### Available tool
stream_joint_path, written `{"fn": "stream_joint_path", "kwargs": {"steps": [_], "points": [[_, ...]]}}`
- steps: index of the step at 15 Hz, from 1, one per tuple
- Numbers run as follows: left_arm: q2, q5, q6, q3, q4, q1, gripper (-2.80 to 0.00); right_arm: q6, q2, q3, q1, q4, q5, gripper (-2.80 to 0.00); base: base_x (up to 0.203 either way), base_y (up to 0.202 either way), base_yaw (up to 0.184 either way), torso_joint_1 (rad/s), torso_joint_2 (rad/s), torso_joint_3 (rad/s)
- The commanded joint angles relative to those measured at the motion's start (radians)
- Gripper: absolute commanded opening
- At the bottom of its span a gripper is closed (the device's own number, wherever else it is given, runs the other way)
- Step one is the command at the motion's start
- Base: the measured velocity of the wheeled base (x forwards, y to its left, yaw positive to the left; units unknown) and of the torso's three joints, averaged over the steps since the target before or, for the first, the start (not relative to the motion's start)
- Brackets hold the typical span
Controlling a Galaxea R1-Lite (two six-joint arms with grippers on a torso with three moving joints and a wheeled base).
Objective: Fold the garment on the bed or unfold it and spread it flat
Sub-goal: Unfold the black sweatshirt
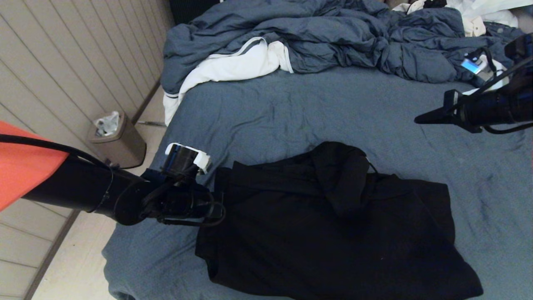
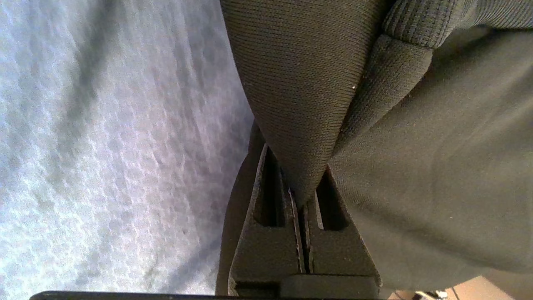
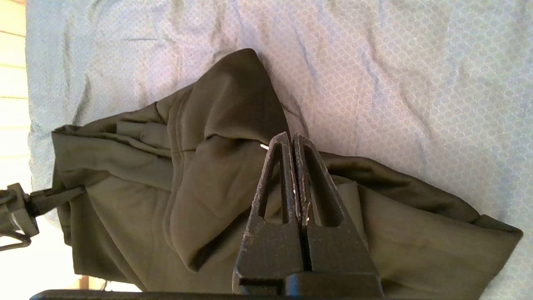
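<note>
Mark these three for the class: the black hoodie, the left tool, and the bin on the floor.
black hoodie (image 1: 333, 233), head view, middle of its body
left tool (image 2: 300, 196), left wrist view, tips pinching fabric
bin (image 1: 118, 143), head view, its side wall

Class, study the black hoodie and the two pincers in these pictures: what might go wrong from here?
1. The left pincer pinches only a thin fold at the edge of the hoodie, so the cloth may slip out.
2. The right pincer hangs shut and empty above the bed; a one-sided pull may bunch the hoodie instead of spreading it.
</note>
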Motion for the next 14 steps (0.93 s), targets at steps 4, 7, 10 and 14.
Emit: {"fn": "stream_joint_path", "kwargs": {"steps": [4, 7, 10, 14], "points": [[-0.035, -0.01, 0.0, 0.008, -0.003, -0.001, 0.0, 0.0, 0.006, 0.0, 0.0, 0.003, 0.002, -2.8, 0.0, 0.0, 0.0, 0.0, 0.0, 0.0], [-0.121, -0.005, 0.003, 0.058, -0.005, -0.009, 0.0, -0.006, 0.006, 0.004, 0.003, 0.003, 0.002, -2.8, 0.0, 0.0, 0.0, 0.0, 0.0, 0.0], [-0.235, -0.001, -0.003, 0.07, -0.005, 0.006, 0.0, -0.015, 0.004, 0.007, 0.004, 0.003, 0.003, -2.8, 0.0, 0.0, 0.0, 0.0, 0.0, 0.0], [-0.381, 0.008, 0.003, 0.079, 0.051, 0.021, 0.0, -0.016, 0.002, 0.009, 0.003, 0.004, 0.003, -2.8, 0.0, 0.0, 0.0, 0.0, 0.0, 0.0]]}}
